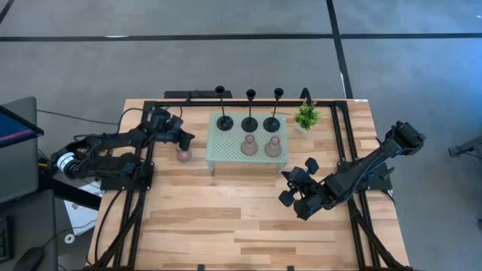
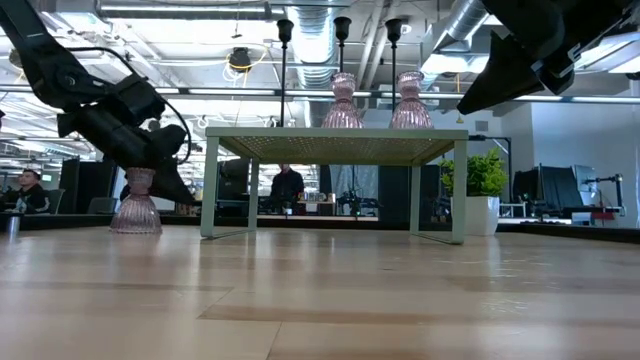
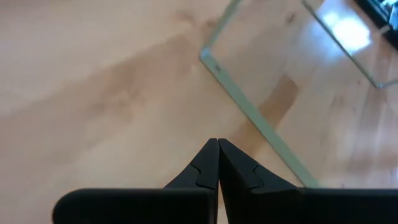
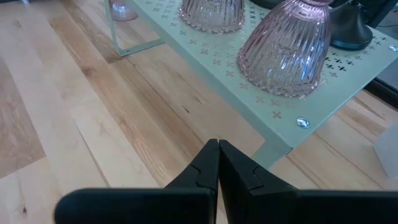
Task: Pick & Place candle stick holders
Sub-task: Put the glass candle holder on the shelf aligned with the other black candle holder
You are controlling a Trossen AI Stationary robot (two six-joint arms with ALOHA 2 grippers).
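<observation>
High view put the left gripper point(image 1: 183, 139) at the table's left side, just above and beside the lone pink holder point(image 1: 184, 154) that stood on the wood outside the tray. Left wrist view showed its two dark fingers point(image 3: 208, 163) pressed tip to tip with nothing between them, over bare wood and a pale edge of the tray point(image 3: 249, 109). Whether the gripper touched the lone holder could not be told; in the low view it hung close against that holder's neck point(image 2: 137, 203).

The right gripper point(image 1: 300, 188) hovered over open wood in front of the tray's right corner, well apart from every holder. Right wrist view showed its fingers point(image 4: 208, 163) likewise closed on nothing, pointing toward the tray's front edge point(image 4: 273, 118).

Counted from above: six holders. Three black ones stood in a row along the tray's back: the left black holder point(image 1: 224, 120), the middle black holder point(image 1: 249, 123) and the right black holder point(image 1: 272, 123). Three were pink glass: two on the tray, the pink holder at centre point(image 1: 249, 145) and the pink holder at right point(image 1: 273, 146), plus the lone one on the table. One pale green perforated tray point(image 1: 218, 150) stood on legs. One small potted plant point(image 1: 306, 117) sat just beside its back right corner.

No brand, label or writing could be read on any of them.
</observation>
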